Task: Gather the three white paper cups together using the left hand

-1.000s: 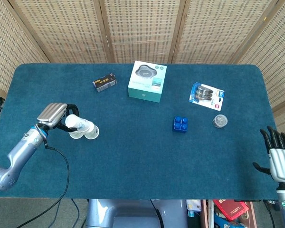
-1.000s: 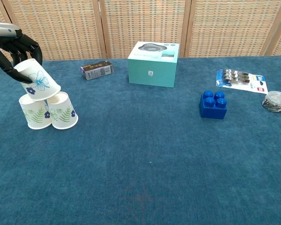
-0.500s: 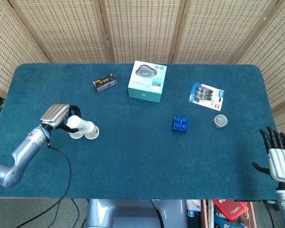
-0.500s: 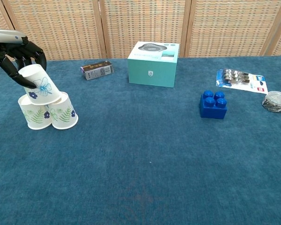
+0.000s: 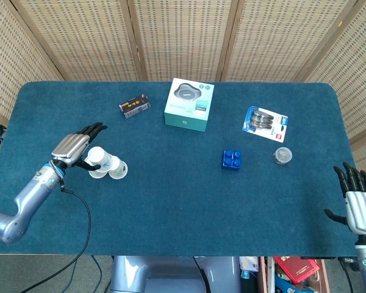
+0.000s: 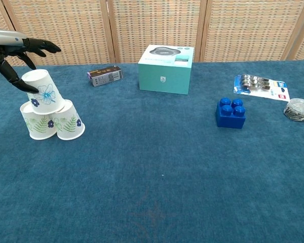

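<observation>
My left hand [image 6: 17, 50] hovers with fingers spread, holding nothing, at the table's [image 5: 171, 201] left side. The three cups [image 6: 48, 114] sit stacked just right of and below it: two upside down, touching, a third tilted on top. My right hand [image 5: 357, 198] idles empty, far across the table.

The left hand [image 5: 78, 148] has a shiny silver plate on its back and thin black fingers [image 5: 96, 127]. Behind it sits a small blue ring at the wrist. After that comes the left arm [image 5: 21, 204], which is smooth, round and silver-grey, like a fat metal tube. A thin black cable [image 5: 79, 210] runs out from near the wrist. In the chest view the same hand [image 6: 12, 48] shows a silver top and dark, bumpy fingers.

The right hand [image 5: 357, 198] has black fingers too, and a white and pale grey palm part below them. Its black thumb sticks out at the side.
</observation>
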You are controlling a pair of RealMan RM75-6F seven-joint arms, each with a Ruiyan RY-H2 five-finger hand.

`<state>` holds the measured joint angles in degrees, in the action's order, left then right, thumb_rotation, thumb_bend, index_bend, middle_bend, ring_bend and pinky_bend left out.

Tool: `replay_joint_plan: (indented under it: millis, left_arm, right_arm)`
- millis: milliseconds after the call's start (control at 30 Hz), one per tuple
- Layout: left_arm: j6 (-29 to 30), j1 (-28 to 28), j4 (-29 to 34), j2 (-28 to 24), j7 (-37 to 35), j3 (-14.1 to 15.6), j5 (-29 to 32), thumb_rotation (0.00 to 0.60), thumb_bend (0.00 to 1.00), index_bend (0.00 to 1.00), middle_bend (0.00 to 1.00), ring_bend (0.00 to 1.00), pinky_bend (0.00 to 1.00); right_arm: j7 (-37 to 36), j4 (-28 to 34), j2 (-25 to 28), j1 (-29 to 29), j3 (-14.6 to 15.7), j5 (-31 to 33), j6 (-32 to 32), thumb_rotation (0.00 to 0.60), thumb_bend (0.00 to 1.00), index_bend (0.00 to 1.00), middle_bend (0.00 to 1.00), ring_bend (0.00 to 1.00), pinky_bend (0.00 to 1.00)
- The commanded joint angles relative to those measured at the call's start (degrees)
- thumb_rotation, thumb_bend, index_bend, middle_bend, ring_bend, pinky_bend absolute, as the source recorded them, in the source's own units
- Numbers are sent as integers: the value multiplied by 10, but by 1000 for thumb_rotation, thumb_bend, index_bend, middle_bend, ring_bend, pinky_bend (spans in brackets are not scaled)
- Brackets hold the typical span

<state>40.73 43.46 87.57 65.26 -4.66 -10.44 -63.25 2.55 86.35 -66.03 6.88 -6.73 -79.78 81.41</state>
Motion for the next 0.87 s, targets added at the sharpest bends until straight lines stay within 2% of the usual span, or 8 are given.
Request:
replay_joint_plan:
  millis: [33,100,300,467,567,667,867]
  left_arm:
    - [19,-9,17,-17,-12,-8,-6,600,213,0,0,0,72]
    - [54,-26,37,-34,-16,-13,-17,600,212,0,0,0,9]
    - [185,-90,85,-76,2,-17,-41,600,208,0,0,0,0]
    - [339,-169,110,-78,82,-10,-23,600,205,0,0,0,0]
    - [395,-215,131,-72,108,12,-16,600,204,0,0,0,0]
    - [436,-267,141,-63,111,48,-27,600,205,0,0,0,0]
    - [468,-325,124,-40,76,97,-82,600,204,0,0,0,0]
  right_arm:
    - [-1,1,1,-1,0,-1,1,600,0,0,0,0,0]
    - [-2,2,1,-1,0,-2,3,600,0,0,0,0,0]
    - [-3,5,3,-2,1,-6,6,600,0,0,0,0,0]
    - [-1,9,4,-3,3,-13,10,600,0,0,0,0,0]
    - [-1,11,5,-5,6,-18,14,600,0,0,0,0,0]
    - [-6,13,7,-7,7,-24,21,600,0,0,0,0,0]
    - [-16,12,12,-13,9,-28,28,600,0,0,0,0,0]
